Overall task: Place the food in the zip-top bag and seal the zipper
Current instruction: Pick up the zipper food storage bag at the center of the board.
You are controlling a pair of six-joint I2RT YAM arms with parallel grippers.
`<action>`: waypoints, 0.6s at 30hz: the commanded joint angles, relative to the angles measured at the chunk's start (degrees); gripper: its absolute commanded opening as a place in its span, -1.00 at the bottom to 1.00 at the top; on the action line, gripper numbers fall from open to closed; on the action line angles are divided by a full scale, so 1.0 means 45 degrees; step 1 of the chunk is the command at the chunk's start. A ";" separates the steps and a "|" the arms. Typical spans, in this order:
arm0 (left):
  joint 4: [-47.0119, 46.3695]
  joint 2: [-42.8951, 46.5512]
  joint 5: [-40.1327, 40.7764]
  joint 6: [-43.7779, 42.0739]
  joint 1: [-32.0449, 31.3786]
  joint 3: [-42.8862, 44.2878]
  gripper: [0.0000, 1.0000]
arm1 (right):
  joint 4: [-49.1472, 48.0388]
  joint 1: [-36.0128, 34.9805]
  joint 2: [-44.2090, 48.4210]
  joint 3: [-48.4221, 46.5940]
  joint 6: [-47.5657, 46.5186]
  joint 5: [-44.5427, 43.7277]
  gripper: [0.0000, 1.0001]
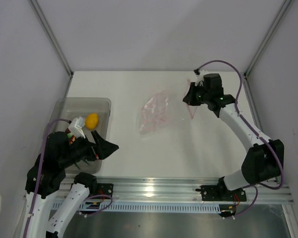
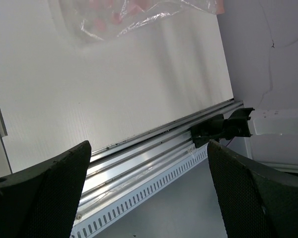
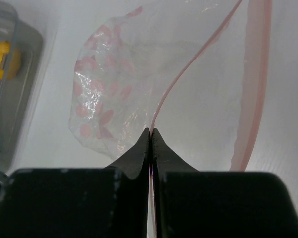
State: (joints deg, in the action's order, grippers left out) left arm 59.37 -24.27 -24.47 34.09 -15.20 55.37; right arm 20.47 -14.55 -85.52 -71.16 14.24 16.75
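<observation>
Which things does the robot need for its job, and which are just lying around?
For the job: bag, its zipper, lemon, right claw shut on the bag's mouth edge, left claw open.

Just around: bin the lemon sits in, rail, purple cable.

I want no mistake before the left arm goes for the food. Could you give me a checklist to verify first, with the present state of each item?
1. Right gripper shut on one zipper strip: ok.
2. Zip-top bag mouth open, strips apart: ok.
3. Left gripper open and empty: ok.
4. Lemon lying in the bin: ok.
5. Other food pieces reachable: cannot tell.
</observation>
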 commanded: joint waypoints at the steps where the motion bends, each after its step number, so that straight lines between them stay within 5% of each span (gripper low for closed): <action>1: 0.0204 -0.0718 0.0438 0.0003 -0.0059 0.0837 0.99 | 0.1152 -0.2362 0.0916 -0.0964 -0.1774 -0.2623 -1.00; 11: 0.0205 -0.1344 0.0399 0.0588 -0.0059 0.1601 0.92 | 0.1077 -0.8341 0.2011 -0.0575 -0.3473 -0.5634 -1.00; 18: -0.0556 -0.1247 -0.0030 0.1545 -0.0059 0.1094 0.79 | 0.0025 -1.0749 0.2050 -0.0029 -0.2852 -0.5676 -1.00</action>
State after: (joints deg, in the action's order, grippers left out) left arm 60.20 -29.71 -23.00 38.13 -15.22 60.66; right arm 24.43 -60.01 -77.87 -72.07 1.43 -6.24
